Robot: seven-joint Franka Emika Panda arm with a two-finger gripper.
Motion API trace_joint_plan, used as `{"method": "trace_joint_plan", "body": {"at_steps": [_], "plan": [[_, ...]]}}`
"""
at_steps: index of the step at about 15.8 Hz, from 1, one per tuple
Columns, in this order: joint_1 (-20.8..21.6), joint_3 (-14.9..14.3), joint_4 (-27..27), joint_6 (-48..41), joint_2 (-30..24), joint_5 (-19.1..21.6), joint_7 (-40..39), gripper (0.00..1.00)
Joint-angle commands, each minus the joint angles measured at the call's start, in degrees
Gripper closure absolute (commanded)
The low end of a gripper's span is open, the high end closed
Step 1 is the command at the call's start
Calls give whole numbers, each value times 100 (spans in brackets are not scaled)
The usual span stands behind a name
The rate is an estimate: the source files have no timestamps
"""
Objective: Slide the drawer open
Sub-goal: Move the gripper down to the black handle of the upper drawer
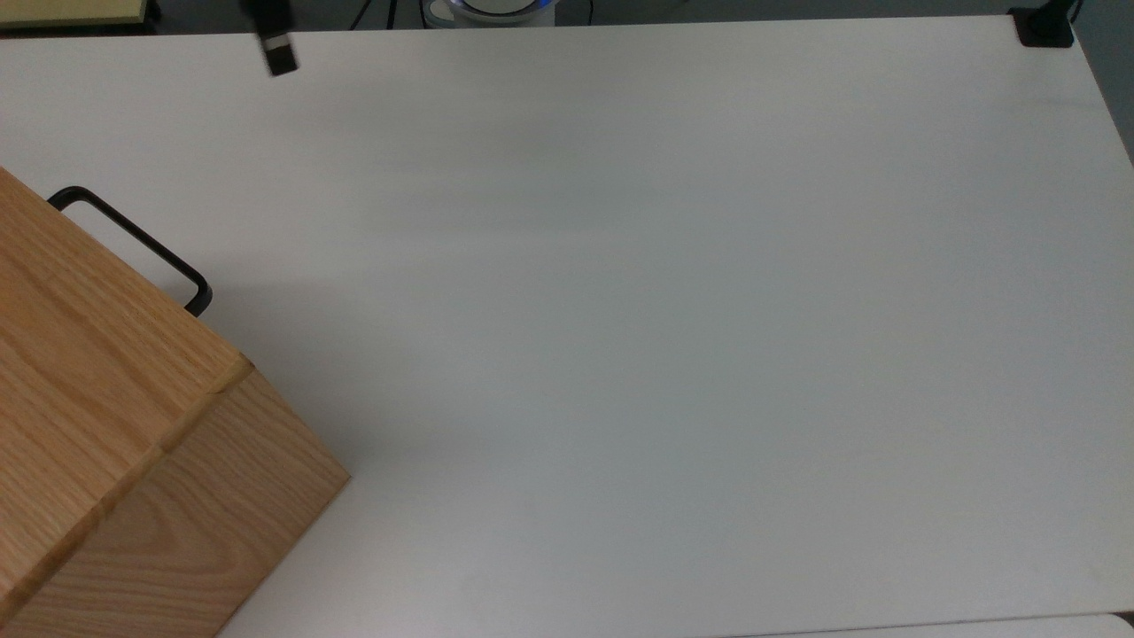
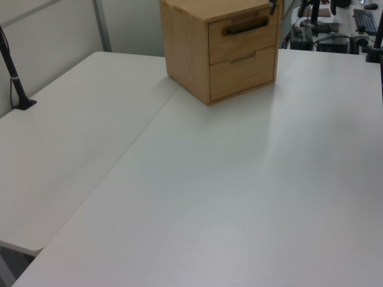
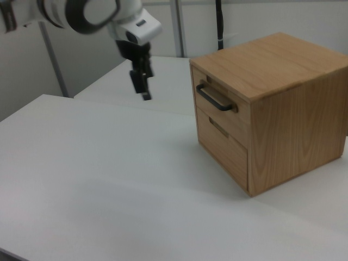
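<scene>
The drawer (image 3: 222,109) is the upper one of two in an oak box casing (image 3: 283,125), and its front lies flush with the casing. Its long black bar handle (image 3: 213,98) sticks out from the front; the handle (image 1: 133,237) also juts past the casing's top edge in the top view, and the handle (image 2: 246,26) crosses the drawer front in the left view. My gripper (image 3: 144,93) hangs in the air, pointing down, well to the right view's left of the handle and apart from it. In the top view the gripper (image 1: 282,58) is at the table's far edge.
The casing (image 1: 106,416) stands on a white table (image 1: 620,354) at the top view's lower left. A lower drawer (image 3: 220,142) sits under the handled one. A black clamp (image 1: 1044,27) is at the top view's far right corner; a black post (image 2: 13,69) stands at the left view's left.
</scene>
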Motion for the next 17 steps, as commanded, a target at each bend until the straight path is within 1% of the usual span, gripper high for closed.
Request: {"method": "trace_joint_plan", "body": {"at_steps": [1, 3, 4, 5, 6, 7, 8, 9, 10, 11, 14, 17], "plan": [[-54, -179, -277, 1331, 230, 332, 978, 0], [-62, -188, -251, 1745, 503, 280, 1427, 0], [-62, -188, -251, 1904, 600, 271, 1551, 2], [-71, -188, -251, 2106, 688, 306, 1657, 6], [-80, -197, -242, 2273, 793, 315, 1814, 13], [-80, -197, -233, 2370, 881, 263, 1964, 27], [-80, -197, -233, 2450, 926, 262, 2087, 35], [-89, -197, -233, 2572, 944, 279, 2141, 39], [-106, -197, -233, 2695, 961, 288, 2193, 40], [-133, -197, -233, 2792, 1005, 297, 2272, 43], [-273, -206, -233, 2986, 1058, 332, 2352, 44], [-282, -206, -233, 3030, 1128, 324, 2352, 46]]}}
